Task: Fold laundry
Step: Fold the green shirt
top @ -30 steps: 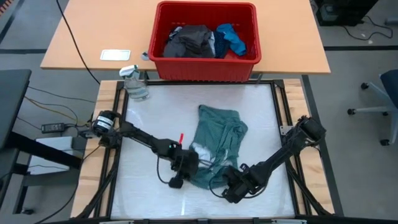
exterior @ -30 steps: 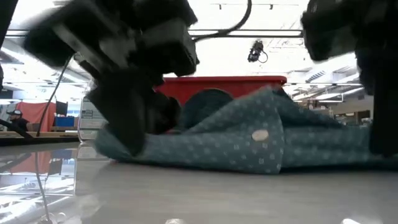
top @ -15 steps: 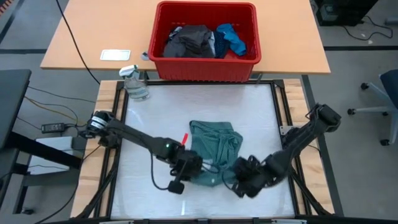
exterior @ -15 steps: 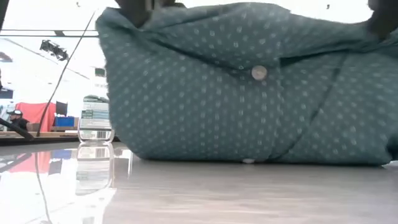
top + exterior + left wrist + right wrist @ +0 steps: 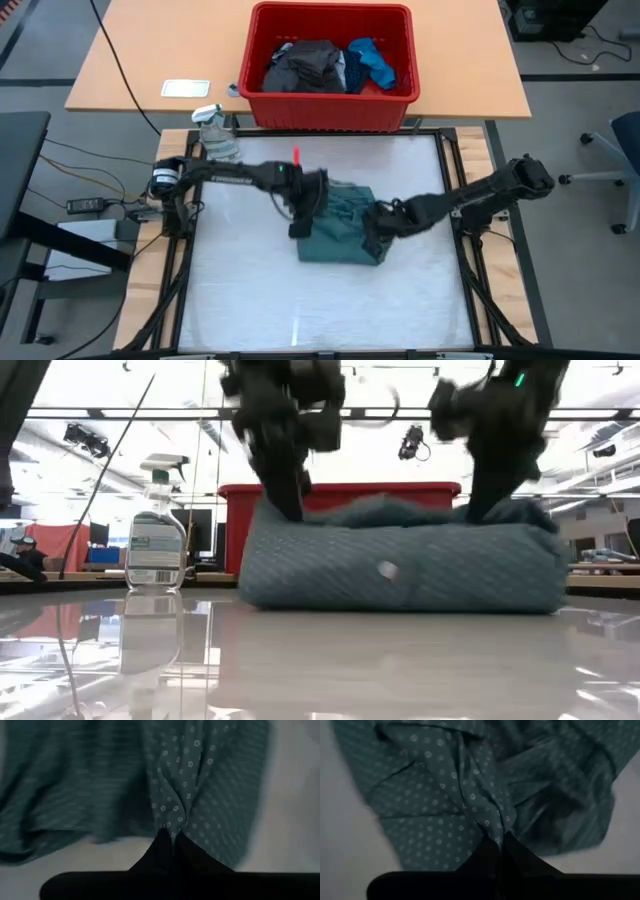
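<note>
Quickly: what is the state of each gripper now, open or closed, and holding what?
Left gripper: closed on the teal shirt.
Right gripper: closed on the same shirt.

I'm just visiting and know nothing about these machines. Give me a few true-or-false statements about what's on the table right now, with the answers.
1. Both pincers are pinching the teal shirt. True: the left pincer and the right pincer are each shut on its cloth.
2. The shirt lies spread out flat. False: it is folded into a compact bundle.
3. The red bin is empty. False: dark grey and bright blue clothes lie in it.
4. A spray bottle stands near the table's corner. True.
5. The bin stands on the white work surface. False: it stands on the wooden table behind it.
</note>
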Available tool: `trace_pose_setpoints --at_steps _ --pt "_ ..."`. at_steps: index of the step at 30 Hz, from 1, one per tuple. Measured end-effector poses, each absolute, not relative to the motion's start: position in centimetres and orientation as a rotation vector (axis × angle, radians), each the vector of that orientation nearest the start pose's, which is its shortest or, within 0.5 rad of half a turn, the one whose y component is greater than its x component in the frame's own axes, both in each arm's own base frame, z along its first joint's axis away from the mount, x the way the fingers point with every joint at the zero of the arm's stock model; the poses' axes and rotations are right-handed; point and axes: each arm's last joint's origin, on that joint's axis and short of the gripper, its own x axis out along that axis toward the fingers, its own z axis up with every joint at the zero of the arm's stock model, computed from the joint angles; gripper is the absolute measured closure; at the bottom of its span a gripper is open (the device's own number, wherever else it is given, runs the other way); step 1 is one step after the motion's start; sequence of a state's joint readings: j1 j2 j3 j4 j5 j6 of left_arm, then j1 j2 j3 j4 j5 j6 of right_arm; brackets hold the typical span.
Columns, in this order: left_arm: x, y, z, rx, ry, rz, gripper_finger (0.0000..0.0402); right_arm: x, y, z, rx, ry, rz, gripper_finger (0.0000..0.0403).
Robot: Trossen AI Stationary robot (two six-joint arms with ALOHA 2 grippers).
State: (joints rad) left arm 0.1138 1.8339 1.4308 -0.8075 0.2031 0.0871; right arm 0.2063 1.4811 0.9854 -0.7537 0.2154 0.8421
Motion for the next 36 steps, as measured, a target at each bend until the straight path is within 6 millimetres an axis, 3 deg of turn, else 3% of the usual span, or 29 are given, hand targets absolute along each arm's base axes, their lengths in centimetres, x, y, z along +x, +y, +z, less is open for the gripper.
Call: trace_pose_setpoints --at_steps 4,9,13,17,21,25,30,36 --pt "36.6 7.5 20.8 -0.165 1.102 -0.067 0.0373 26.5 1.4 19.0 0.519 1.093 -0.625 0.0369" --pt "36.1 10.0 20.0 -0.167 1.039 -0.037 0.032 26.1 -1.1 19.0 0.605 1.059 -0.718 0.0273" --pt "35.8 11.6 20.9 -0.178 1.051 0.007 0.0273 25.5 -1.5 20.5 0.671 0.987 -0.725 0.0206" --pt "35.6 12.0 23.5 -0.199 1.061 0.006 0.0242 24.7 -1.3 22.7 0.763 0.862 -0.713 0.0174" --pt "35.7 10.6 25.4 -0.237 0.971 -0.143 0.0234 24.8 0.2 24.1 0.654 0.804 -0.555 0.0173" --pt "36.7 7.7 25.1 -0.213 0.969 -0.244 0.0241 25.2 2.3 23.6 0.44 0.859 -0.414 0.0175" --pt "39.5 2.9 22.6 -0.143 0.965 -0.286 0.0248 25.8 4.8 20.5 0.36 0.91 -0.33 0.0175" --pt "41.4 -1.1 18.0 -0.055 1.056 -0.199 0.0249 24.4 6.7 16.1 0.316 0.983 -0.446 0.0175"
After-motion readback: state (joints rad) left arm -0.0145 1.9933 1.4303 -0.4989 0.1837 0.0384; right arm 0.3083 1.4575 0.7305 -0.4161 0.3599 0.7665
